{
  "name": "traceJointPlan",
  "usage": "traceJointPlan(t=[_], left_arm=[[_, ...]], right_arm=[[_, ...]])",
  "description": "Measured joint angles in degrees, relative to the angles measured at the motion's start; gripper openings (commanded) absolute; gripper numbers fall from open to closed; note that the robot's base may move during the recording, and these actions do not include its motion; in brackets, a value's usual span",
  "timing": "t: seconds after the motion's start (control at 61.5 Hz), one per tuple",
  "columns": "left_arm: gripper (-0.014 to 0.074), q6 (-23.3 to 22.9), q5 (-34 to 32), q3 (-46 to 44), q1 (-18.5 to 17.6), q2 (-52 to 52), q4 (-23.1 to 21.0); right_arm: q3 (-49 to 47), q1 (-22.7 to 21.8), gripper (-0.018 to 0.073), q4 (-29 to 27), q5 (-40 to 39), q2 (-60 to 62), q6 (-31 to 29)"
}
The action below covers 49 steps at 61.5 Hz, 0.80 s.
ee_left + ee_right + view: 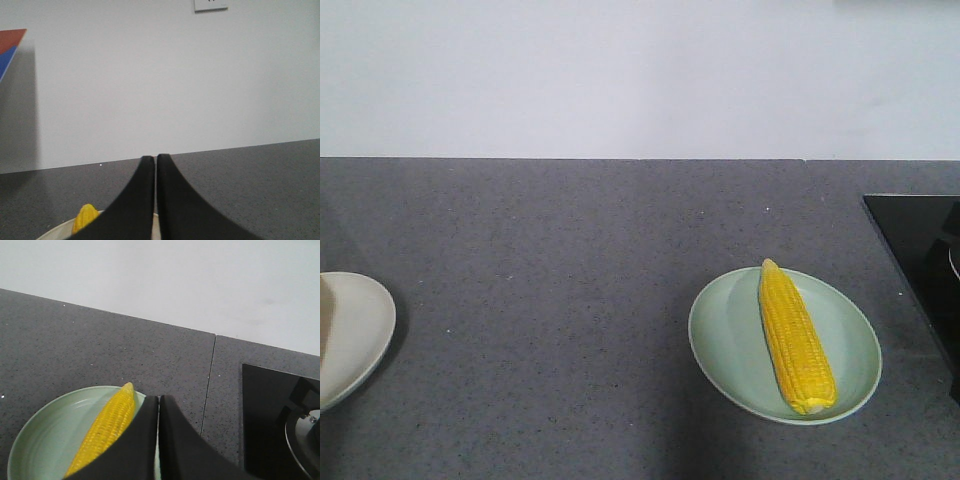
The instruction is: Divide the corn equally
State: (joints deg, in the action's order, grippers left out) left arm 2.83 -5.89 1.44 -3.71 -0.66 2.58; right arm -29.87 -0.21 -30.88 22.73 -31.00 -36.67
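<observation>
One corn cob (pixel 796 339) on the green plate (pixel 725 345) at lower right, cream plate (pixel 360 330) at left edge (cob tip (pixel 85 217) showing), left gripper (pixel 156 160) jaws together, right gripper (pixel 159 400) jaws together, both holding nothing

My front camera looks down across the grey table (pixel 570 330) toward the wall, taking in the green plate (pixel 840 345) at right. My right wrist view sits low and close over that same green plate (pixel 45 440), facing the wall. My left wrist view hovers just above the cream plate (pixel 55 231).
</observation>
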Motion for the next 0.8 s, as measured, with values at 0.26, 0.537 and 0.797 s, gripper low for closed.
traceJointPlan(t=[0.26,0.537,0.797], left_arm=[[-0.0007,0.00,-0.05,0.00,0.92,0.00,-0.13],[-0.0007,0.00,-0.07,0.00,0.92,0.00,-0.13],[-0.0007,0.00,-0.40,0.00,0.92,0.00,-0.13]], right_arm=[[0.00,0.00,-0.0010,0.00,0.00,0.00,0.00],[0.00,0.00,-0.0010,0.00,0.00,0.00,0.00],[0.00,0.00,-0.0010,0.00,0.00,0.00,0.00]])
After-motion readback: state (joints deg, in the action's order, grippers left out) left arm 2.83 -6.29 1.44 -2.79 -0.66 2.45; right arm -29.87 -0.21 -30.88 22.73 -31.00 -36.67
